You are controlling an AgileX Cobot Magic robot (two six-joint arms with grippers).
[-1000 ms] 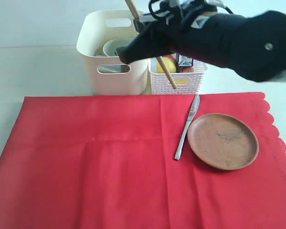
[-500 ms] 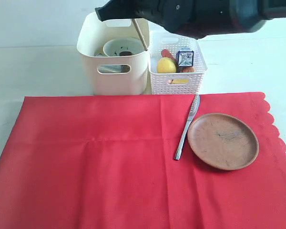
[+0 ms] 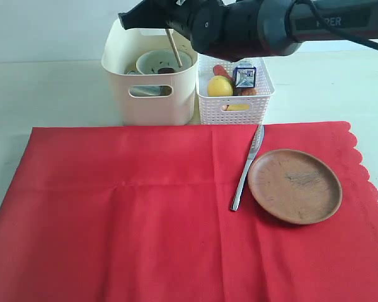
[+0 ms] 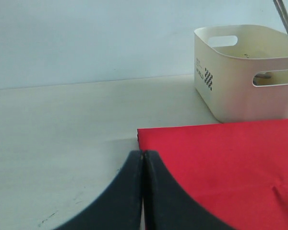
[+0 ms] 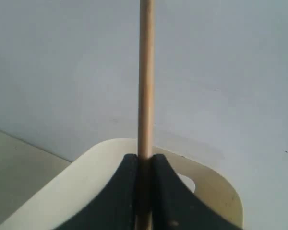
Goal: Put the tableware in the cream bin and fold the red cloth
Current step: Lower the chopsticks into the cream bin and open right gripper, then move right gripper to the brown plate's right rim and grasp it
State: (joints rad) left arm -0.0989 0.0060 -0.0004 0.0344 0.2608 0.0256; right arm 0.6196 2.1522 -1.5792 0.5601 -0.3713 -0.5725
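Note:
My right gripper (image 3: 138,16) hangs over the cream bin (image 3: 150,94), shut on wooden chopsticks (image 3: 174,49) whose lower end dips inside the bin. The right wrist view shows the chopsticks (image 5: 145,72) pinched between the jaws of the right gripper (image 5: 145,158). A pale bowl (image 3: 157,61) sits in the bin. On the red cloth (image 3: 145,214), spread flat, lie a silver knife (image 3: 247,167) and a reddish-brown plate (image 3: 294,185). My left gripper (image 4: 143,154) is shut and empty, next to the red cloth's corner (image 4: 149,136).
A white perforated basket (image 3: 235,107) stands touching the bin's right side, with a lemon (image 3: 220,86) and a small milk carton (image 3: 244,75) in it. Pale tabletop (image 4: 62,124) lies left of the cloth. The right arm spans the top of the exterior view.
The right gripper has carried the chopsticks to the left, from in front of the basket to above the cream bin. Their lower end now points into the bin. The left gripper has not moved.

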